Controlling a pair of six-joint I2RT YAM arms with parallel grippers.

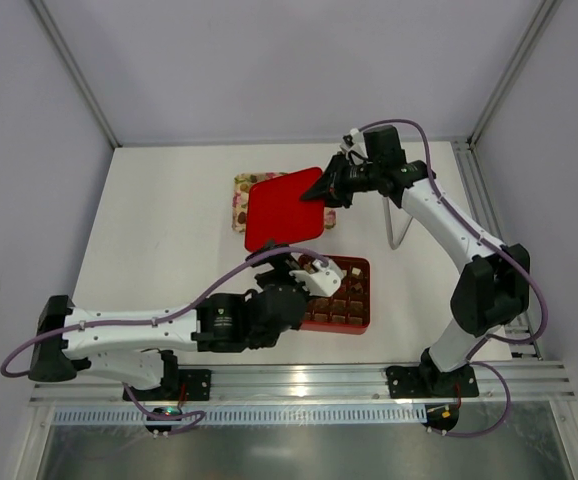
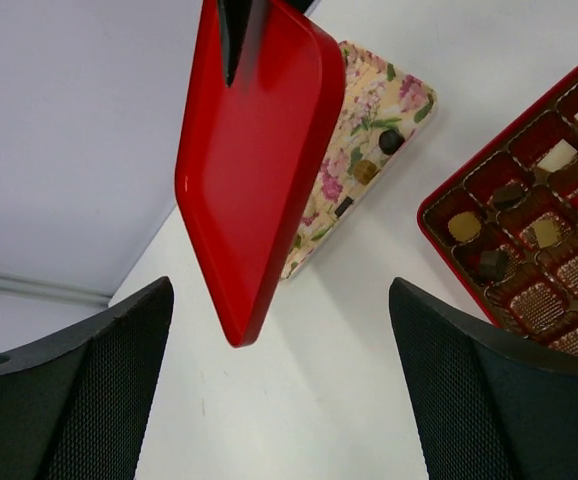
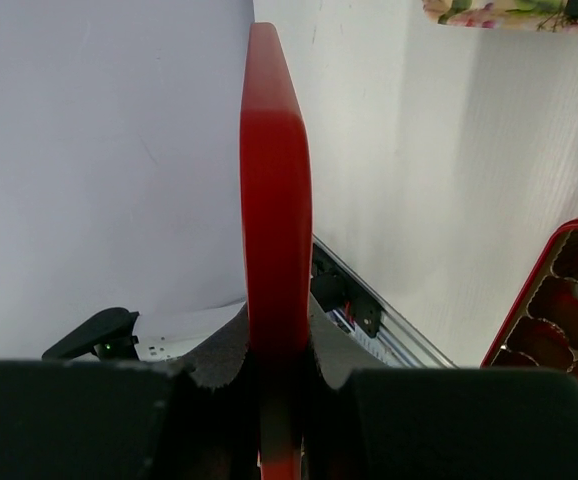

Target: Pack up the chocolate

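Observation:
Small brown, tan and cream chocolates [image 2: 464, 226] sit in cells of the red box [image 2: 434, 205] with the brown gridded insert, which also shows in the top view [image 1: 364, 300]. A few more chocolates [image 2: 390, 141] lie on the floral tray [image 2: 389, 100], partly hidden in the top view [image 1: 241, 200]. My right gripper [image 1: 326, 188] is shut on the edge of a flat red lid [image 1: 281, 208] and holds it tilted in the air over the floral tray; it shows edge-on between the jaws [image 3: 274, 200]. My left gripper [image 2: 281, 400] is open and empty over the table, beside the box's left edge.
A thin metal wire stand [image 1: 399, 225] stands right of the lid under the right arm. An aluminium rail [image 1: 309, 385] runs along the near edge. Enclosure walls and frame posts [image 1: 74, 70] bound the table on three sides.

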